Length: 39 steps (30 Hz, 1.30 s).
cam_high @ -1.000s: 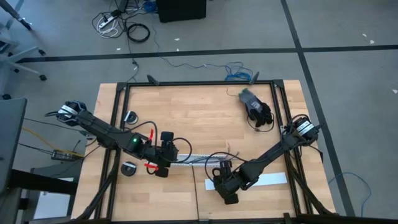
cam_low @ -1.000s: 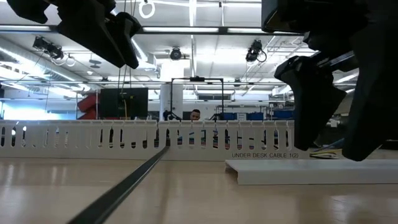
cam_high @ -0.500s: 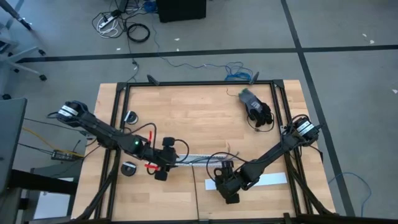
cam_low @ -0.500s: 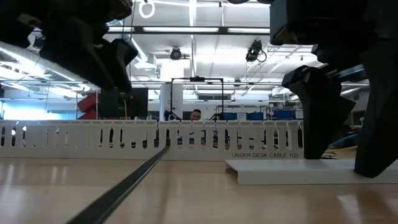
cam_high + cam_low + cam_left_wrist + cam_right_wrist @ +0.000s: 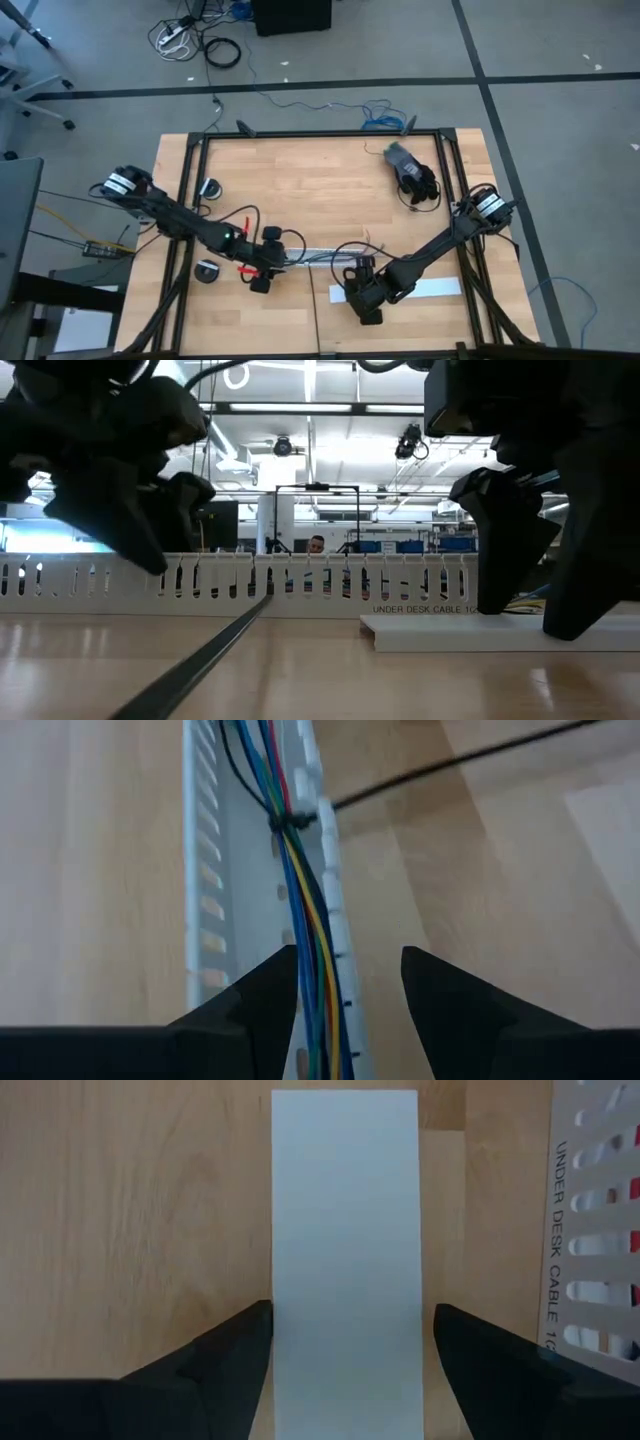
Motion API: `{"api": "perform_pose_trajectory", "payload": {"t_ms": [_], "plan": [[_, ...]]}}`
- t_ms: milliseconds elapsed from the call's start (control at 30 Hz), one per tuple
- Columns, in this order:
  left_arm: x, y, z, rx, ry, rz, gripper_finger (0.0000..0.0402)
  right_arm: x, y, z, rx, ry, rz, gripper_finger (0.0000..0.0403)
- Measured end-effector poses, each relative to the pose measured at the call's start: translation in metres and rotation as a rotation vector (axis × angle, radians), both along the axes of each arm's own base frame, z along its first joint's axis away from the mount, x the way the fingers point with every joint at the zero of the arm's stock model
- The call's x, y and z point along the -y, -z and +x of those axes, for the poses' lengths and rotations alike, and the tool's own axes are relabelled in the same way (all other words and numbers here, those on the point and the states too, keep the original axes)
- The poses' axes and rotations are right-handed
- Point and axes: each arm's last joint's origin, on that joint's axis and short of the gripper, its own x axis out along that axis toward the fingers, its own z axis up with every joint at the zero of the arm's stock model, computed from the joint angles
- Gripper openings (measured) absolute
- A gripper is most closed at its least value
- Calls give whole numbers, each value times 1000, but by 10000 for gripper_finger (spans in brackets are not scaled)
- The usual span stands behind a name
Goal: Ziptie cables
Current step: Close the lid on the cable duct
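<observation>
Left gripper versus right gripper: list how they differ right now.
The left gripper straddles the cables in the white channel; the right gripper straddles a flat white cover strip. The right gripper's fingers stand wider apart than the left's. Both are open, holding nothing.

Two dark arms on the table, one left gripper (image 5: 266, 268) and one right gripper (image 5: 362, 297). One white slotted channel (image 5: 205, 910), one bundle of cables (image 5: 300, 890) in it (individual wires too thin to count for sure). One black ziptie (image 5: 205, 658), one flat white lid (image 5: 345, 1250), two round pucks (image 5: 208, 187) on the left
</observation>
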Motion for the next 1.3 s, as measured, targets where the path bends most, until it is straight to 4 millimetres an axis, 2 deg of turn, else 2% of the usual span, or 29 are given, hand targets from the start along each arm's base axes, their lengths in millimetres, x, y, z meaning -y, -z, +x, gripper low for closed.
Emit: {"api": "perform_pose_trajectory", "payload": {"t_ms": [133,333,700,1000,1300], "plan": [[0,10,2,-38,-3,14,174,0,0,0,7,3,-5,272],[-1,10,4,-24,0,17,174,0,-2,1,16,-8,-21,271],[-2,10,4,-27,-13,13,174,1,6,-3,-27,36,37,270],[-2,11,2,-47,-15,19,174,1,3,-2,-15,47,47,199],[-2,11,2,-47,-16,18,174,-3,-8,2,-24,21,36,143]]}}
